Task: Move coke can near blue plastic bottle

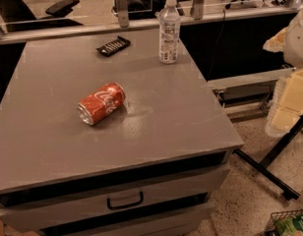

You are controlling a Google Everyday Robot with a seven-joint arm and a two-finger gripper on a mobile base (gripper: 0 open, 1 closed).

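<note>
The coke can (102, 103) lies on its side in the middle of the grey cabinet top (191, 122), with its silver end facing the front left. The blue plastic bottle (169, 31) stands upright near the back right of the top, clear with a white cap and a pale label. The can is well apart from the bottle, to its front left. My gripper (288, 100) is a pale white and yellow shape at the right edge of the view, off the cabinet to its right and far from both things.
A flat black remote-like object (113, 45) lies at the back of the top, left of the bottle. The cabinet has drawers with a handle (125, 201) at the front. A black stand leg (269, 163) crosses the floor on the right. A wire basket (289, 224) sits at the bottom right.
</note>
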